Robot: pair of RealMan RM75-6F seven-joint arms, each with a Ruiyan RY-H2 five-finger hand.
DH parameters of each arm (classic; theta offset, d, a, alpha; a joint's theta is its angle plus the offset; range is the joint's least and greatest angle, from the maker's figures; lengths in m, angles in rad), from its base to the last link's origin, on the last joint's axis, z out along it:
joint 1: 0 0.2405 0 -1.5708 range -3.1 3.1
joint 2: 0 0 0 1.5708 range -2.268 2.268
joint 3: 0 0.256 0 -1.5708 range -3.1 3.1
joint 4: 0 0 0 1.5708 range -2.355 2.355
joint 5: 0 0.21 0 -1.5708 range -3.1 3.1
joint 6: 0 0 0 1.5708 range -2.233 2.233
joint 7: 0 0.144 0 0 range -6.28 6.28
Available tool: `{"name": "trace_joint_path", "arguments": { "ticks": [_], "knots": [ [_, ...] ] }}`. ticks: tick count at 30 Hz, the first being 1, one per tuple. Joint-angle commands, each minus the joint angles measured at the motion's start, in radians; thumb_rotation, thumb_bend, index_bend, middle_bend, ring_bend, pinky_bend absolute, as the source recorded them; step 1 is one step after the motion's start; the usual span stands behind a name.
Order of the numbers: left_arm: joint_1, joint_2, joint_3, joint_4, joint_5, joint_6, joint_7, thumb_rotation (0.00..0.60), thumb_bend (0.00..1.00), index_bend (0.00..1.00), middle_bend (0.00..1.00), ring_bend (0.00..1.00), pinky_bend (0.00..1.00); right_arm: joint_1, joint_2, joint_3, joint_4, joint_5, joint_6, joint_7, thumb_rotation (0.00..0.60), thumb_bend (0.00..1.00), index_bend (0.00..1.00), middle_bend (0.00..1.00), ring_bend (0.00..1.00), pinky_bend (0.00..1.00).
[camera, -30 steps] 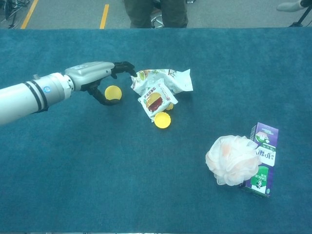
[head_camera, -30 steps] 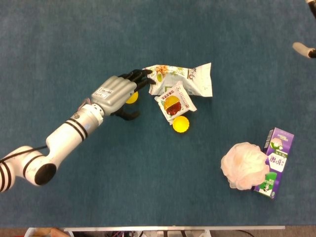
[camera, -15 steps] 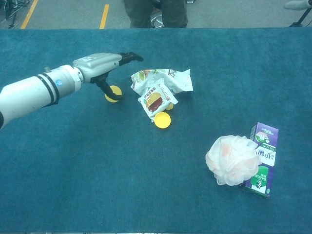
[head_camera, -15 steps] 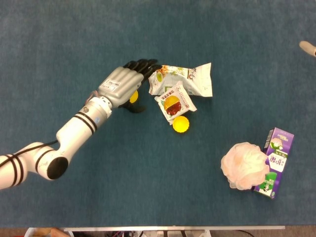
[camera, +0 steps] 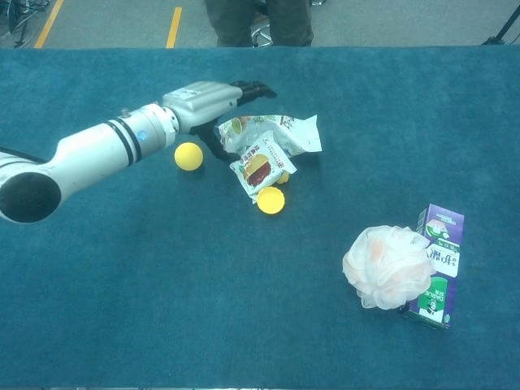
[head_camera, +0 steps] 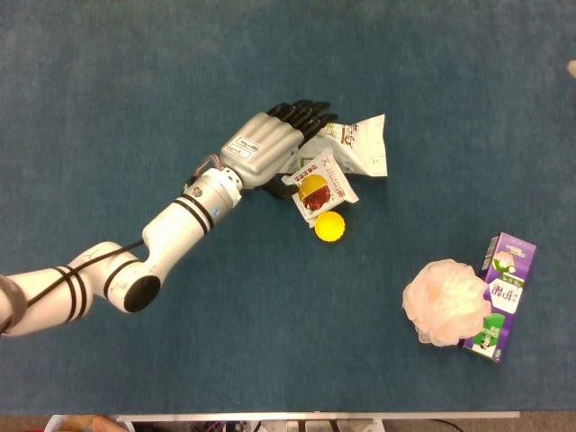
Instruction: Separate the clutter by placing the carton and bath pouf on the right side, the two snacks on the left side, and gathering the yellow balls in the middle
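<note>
Teal felt table (head_camera: 135,72); items as follows.

Left hand (head_camera: 270,148): fingers extended and apart, holding nothing, poised over the left edge of the large snack bag (head_camera: 351,144).
Small snack packet (head_camera: 319,187): overlapping the large bag's lower edge.
Yellow balls: one (camera: 188,155) just left of the bags, one (head_camera: 330,226) just below the packet (a third seems tucked beneath the packet).
Bath pouf (head_camera: 447,301) and carton (head_camera: 499,297): touching, at right.

Handling note: close on the bag's crinkled edge alone, lift clear of the packet, and avoid nudging the balls.
</note>
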Motion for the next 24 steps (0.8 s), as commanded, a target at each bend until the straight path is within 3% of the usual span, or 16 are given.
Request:
{"name": "trace_joint_path", "arguments": {
  "ticks": [1,8,19,24],
  "knots": [
    [-0.016,-0.024,0.019,0.035,0.034,-0.004,-0.006,0.600,0.20,0.05,0.00,0.00,0.15,-0.014,0.013,0.007,-0.008,0.003,0.016,0.011,0.600,0.00,0.09,0.25,0.22,0.31],
    [-0.038,-0.075,0.033,0.111,0.066,-0.013,-0.043,0.600,0.20,0.06,0.00,0.00,0.15,-0.039,0.027,0.007,-0.012,0.013,0.031,0.026,0.600,0.00,0.09,0.25,0.22,0.31],
    [-0.021,-0.048,0.068,0.051,0.221,0.138,-0.097,0.600,0.20,0.17,0.04,0.04,0.20,-0.057,0.014,0.000,0.013,0.022,0.024,0.053,0.600,0.00,0.09,0.25,0.22,0.31],
    [-0.029,-0.050,0.073,0.060,0.231,0.138,-0.083,0.600,0.20,0.17,0.04,0.04,0.21,-0.055,0.000,-0.004,0.022,0.020,0.016,0.054,0.600,0.00,0.09,0.25,0.22,0.31]
  ]
}}
